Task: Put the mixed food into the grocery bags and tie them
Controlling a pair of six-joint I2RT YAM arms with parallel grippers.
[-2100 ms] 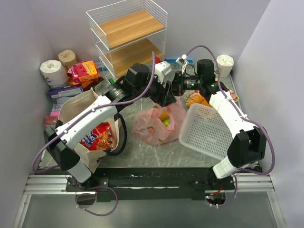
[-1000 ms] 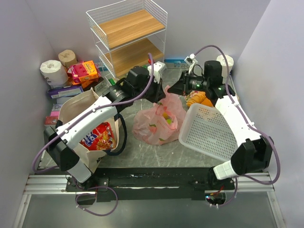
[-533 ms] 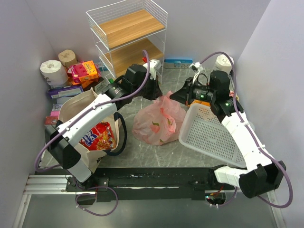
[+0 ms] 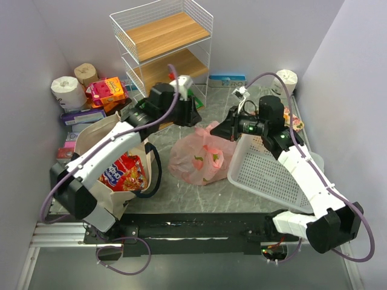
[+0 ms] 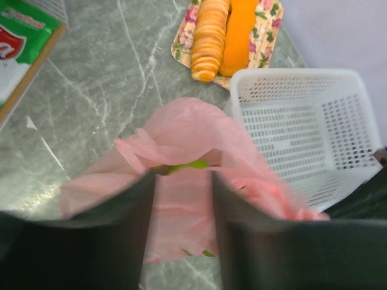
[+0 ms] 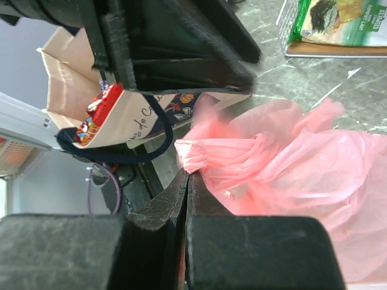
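Observation:
The pink fruit-printed bag (image 4: 199, 154) lies bunched on the table, a bit of green fruit (image 5: 187, 164) peeking from its top. My right gripper (image 4: 228, 130) is at the bag's upper right, shut on a gathered pink handle (image 6: 211, 154). My left gripper (image 4: 193, 118) hovers over the bag's back left edge, its fingers (image 5: 136, 232) apart with nothing between them, only the bag (image 5: 181, 211) below. The beige tote (image 4: 103, 142) stands at the left with a red snack packet (image 4: 124, 172) inside.
A white perforated basket (image 4: 272, 172) lies right of the pink bag. A floral tray with orange food (image 5: 227, 36) sits behind it. A wire shelf (image 4: 163, 42) stands at the back. Toilet rolls (image 4: 63, 90) and boxes crowd the back left corner.
My left gripper has partly closed and moved down toward the back left. My right gripper keeps its hold and has shifted slightly toward the bag.

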